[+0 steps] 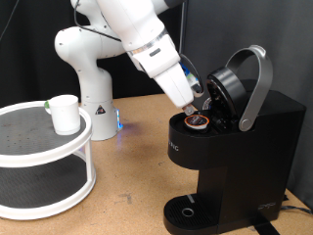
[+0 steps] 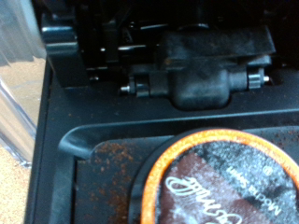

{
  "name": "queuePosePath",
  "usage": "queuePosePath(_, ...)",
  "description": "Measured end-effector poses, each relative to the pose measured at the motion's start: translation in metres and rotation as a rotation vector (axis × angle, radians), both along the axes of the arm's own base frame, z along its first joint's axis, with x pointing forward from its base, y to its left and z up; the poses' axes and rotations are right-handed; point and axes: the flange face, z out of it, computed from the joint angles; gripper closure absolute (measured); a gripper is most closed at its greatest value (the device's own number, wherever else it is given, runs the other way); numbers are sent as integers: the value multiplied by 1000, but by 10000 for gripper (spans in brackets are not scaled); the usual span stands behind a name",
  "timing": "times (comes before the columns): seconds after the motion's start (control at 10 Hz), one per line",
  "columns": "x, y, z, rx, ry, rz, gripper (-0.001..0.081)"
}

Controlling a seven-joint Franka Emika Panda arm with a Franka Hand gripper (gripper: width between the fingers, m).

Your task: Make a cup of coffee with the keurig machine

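Note:
The black keurig machine (image 1: 245, 147) stands at the exterior view's right with its grey arched lid handle (image 1: 256, 83) raised and the lid open. A pod with a brown top (image 1: 199, 121) sits in the open chamber. My gripper (image 1: 201, 106) hangs just above the pod, inside the open lid. In the wrist view the pod's brown top (image 2: 224, 182) fills the lower part, with the machine's black inner parts (image 2: 201, 79) behind it, and no fingers show. The small white cup (image 1: 65, 114) stands on the top of a round white shelf at the exterior view's left, far from the gripper.
The white two-tier round shelf (image 1: 39, 157) stands at the exterior view's left. The arm's white base (image 1: 88, 78) is behind it. The machine's round drip tray (image 1: 186, 212) holds nothing. Bare wooden table (image 1: 137, 147) lies between shelf and machine.

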Motion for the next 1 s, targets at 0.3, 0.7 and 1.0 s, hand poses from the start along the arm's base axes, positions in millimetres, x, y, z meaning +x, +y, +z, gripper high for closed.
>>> queuePosePath(0.3,1,-9,1,0,-8,-7,6)
queuePosePath(0.7,-2,-58,38,114,-54,-65,6)
queuePosePath(1.0,3,-87,78,150,-114,-94,6)
